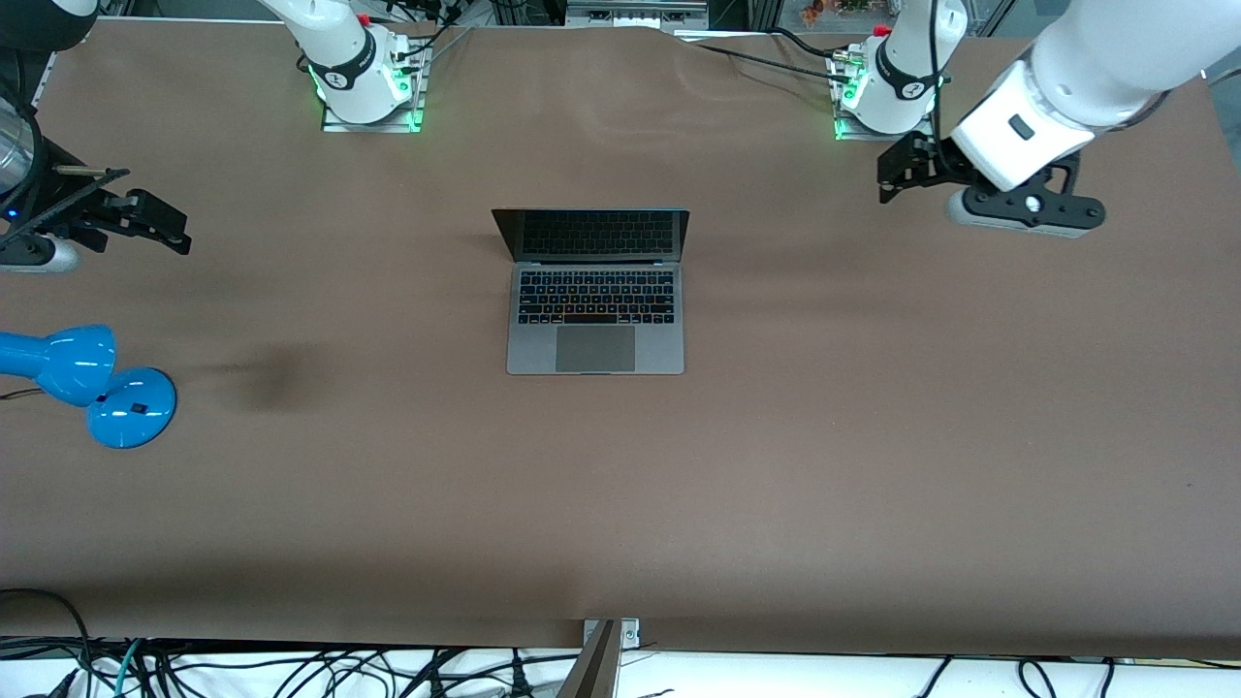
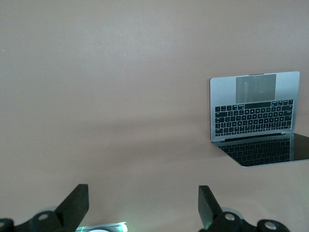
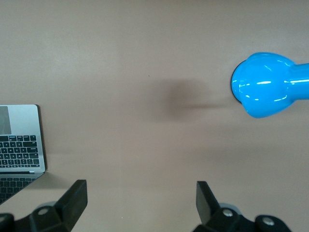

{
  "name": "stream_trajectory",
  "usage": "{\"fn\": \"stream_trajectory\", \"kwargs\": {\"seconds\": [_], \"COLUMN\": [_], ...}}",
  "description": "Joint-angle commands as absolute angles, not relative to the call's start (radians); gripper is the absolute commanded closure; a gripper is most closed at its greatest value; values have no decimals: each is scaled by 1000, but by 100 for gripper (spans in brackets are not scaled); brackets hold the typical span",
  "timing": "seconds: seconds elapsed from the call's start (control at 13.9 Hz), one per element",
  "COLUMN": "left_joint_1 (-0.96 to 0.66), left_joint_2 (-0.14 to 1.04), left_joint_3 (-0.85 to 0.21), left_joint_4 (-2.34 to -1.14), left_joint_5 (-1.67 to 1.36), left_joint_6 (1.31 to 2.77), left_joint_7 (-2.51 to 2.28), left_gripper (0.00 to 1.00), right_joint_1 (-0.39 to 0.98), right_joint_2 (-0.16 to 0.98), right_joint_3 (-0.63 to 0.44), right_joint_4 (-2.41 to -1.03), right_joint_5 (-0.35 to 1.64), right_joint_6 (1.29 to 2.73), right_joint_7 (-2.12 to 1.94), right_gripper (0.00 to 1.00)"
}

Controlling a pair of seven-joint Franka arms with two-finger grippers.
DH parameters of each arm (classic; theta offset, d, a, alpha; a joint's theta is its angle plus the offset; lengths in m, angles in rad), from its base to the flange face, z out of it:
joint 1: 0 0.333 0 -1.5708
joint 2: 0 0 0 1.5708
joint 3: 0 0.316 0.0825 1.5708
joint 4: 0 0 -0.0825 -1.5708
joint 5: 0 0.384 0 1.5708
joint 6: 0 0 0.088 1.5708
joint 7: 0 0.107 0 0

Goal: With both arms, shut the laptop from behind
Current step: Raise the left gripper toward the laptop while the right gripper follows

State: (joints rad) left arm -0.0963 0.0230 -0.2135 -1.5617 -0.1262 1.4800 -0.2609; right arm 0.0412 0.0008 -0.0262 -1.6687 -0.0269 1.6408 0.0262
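Now the laptop (image 1: 595,291) sits open mid-frame; the 2 grippers, left (image 1: 897,174) upper right, right (image 1: 160,221) upper left, hang released, needing to reach its lid.

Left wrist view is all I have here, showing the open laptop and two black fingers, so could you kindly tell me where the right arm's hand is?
Observer: The right hand hangs over bare table toward the right arm's end, well apart from the laptop, fingers spread.

Operator: Thank you. Is anything else standing on the table?

Observer: Yes, a blue desk lamp sits at the right arm's end, nearer to the front camera than the laptop's lid.

Operator: And where is my own hand relative to the laptop?

Observer: The left hand is up over bare table toward the left arm's end, near its base, open and touching nothing.
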Motion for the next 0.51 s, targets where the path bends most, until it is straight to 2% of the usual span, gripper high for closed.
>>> {"fn": "stream_trajectory", "kwargs": {"seconds": [0.0, 0.43], "left_joint_1": [-91, -91], "left_joint_2": [-1, -38], "left_joint_3": [-244, -267], "left_joint_4": [-1595, -1652], "left_joint_5": [-149, -150], "left_joint_6": [1494, 1514], "left_joint_7": [-284, -293], "left_gripper": [0, 0], "right_joint_1": [37, 43], "right_joint_2": [-9, -6], "right_joint_3": [-21, -17], "right_joint_4": [-1674, -1674], "right_joint_5": [-9, -9], "right_joint_6": [1632, 1614], "right_joint_7": [11, 5], "right_gripper": [0, 0]}}
